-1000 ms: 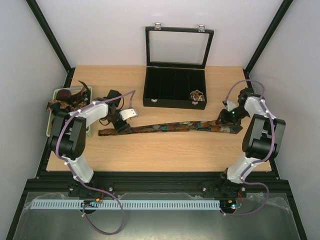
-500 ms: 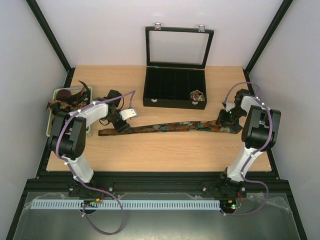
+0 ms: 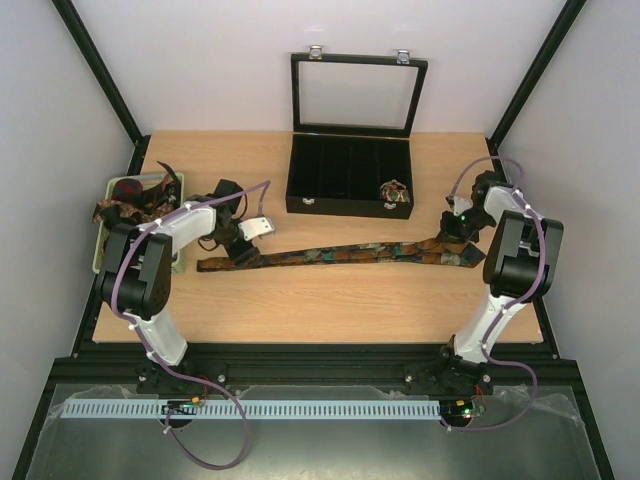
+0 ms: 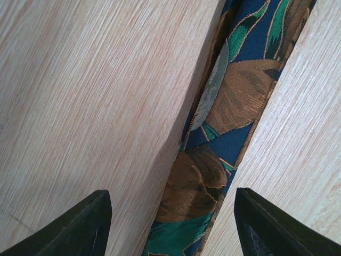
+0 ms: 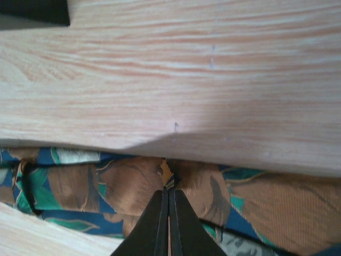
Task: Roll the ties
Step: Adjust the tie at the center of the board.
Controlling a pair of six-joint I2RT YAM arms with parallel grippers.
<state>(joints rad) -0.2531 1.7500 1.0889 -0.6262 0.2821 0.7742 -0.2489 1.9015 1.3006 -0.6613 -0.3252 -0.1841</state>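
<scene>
One long tie (image 3: 350,253), patterned in brown, green and blue, lies flat across the table from left to right. My left gripper (image 3: 241,250) is open over its narrow end. In the left wrist view the tie (image 4: 216,154) runs between the two spread black fingertips (image 4: 80,226), and my left gripper (image 4: 170,226) holds nothing. My right gripper (image 3: 453,232) is at the wide end. In the right wrist view my right gripper (image 5: 169,194) is shut, pinching a small fold of the tie (image 5: 122,181).
A black compartmented box (image 3: 349,177) with its glass lid raised stands at the back centre, with one rolled tie (image 3: 396,192) in its front right compartment. A pale green basket (image 3: 104,230) with more ties (image 3: 135,198) sits at the left edge.
My right arm has swung slightly left and toward the back, with the gripper staying on the tie's wide end. The left arm has not moved.
</scene>
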